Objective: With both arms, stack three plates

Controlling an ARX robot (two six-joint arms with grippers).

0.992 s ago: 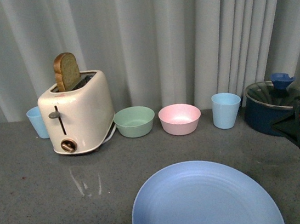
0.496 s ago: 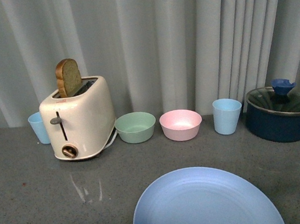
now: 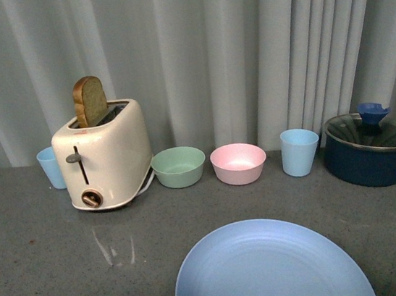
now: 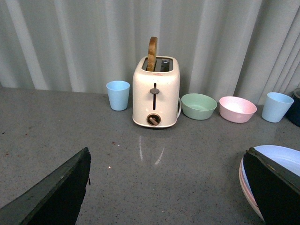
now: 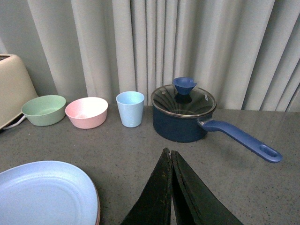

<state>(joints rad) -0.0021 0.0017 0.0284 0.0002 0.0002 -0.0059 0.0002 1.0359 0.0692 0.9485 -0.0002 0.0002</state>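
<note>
front view: light blue plate [image 3: 270, 266] at bottom centre, no arms in view. left wrist: left gripper [image 4: 168, 187] spread wide; pink rim [image 4: 244, 184] under blue, lower right. right wrist: right gripper [image 5: 170, 187] closed, empty; verify stack alignment, keep clear.

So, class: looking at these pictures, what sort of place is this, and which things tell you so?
Most likely a kitchen counter, perhaps a staged one given the curtain backdrop. The clues: a cream toaster with bread in its slot, a blue lidded saucepan, and bowls, cups and a light blue plate on a grey worktop.
</note>
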